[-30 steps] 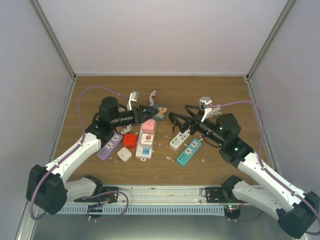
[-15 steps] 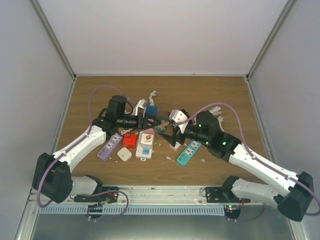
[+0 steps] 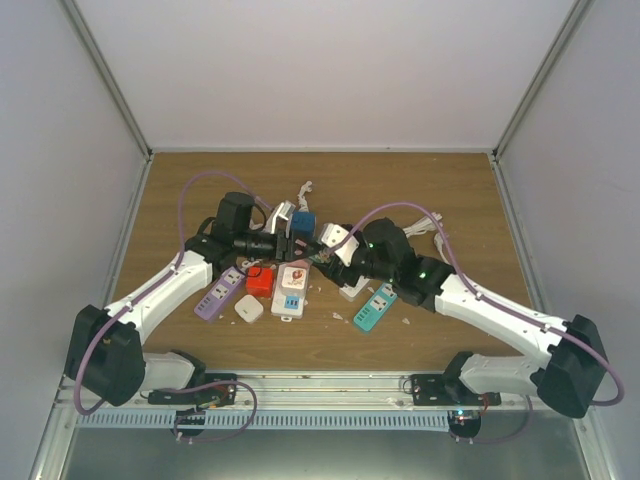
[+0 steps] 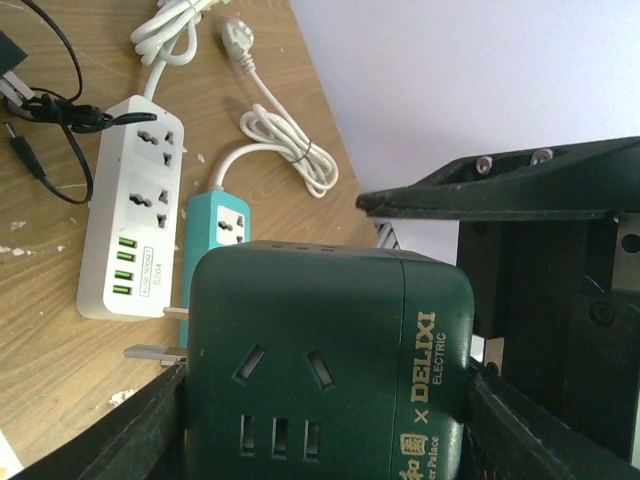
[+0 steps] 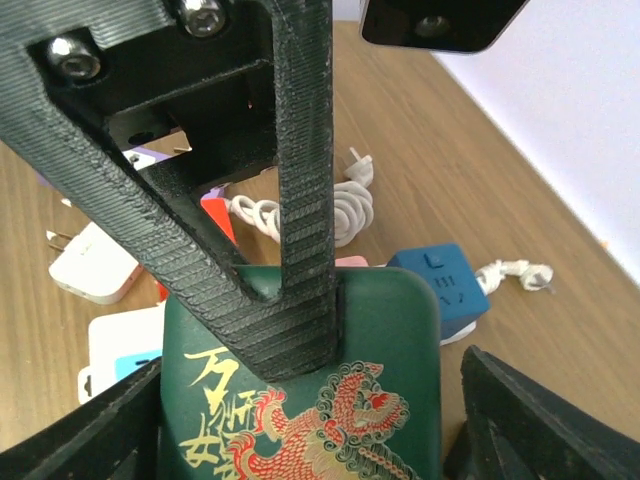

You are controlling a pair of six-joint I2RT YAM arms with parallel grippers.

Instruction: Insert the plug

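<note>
The plug is a dark green cube (image 3: 317,243) with a red dragon print (image 5: 390,320) and two metal prongs (image 4: 150,350) on its side. My left gripper (image 4: 325,420) is shut on it and holds it above the wooden table, one finger on each side. One ribbed left finger (image 5: 300,200) lies across the cube's upper face in the right wrist view. My right gripper (image 5: 320,430) straddles the same cube from the opposite side. Its jaws are open, with a narrow gap showing at the right finger (image 5: 545,425).
Under the cube lie a white power strip (image 4: 135,210) and a teal one (image 4: 215,215), with coiled white cords (image 4: 290,150) behind. The top view also shows a purple strip (image 3: 220,292), a red cube (image 3: 260,282), a white-pink strip (image 3: 292,290) and a blue cube (image 3: 303,222).
The right arm has swung left from its own side to the green cube, and its jaws have narrowed around it. The left arm lowered the cube slightly early on, then held still.
</note>
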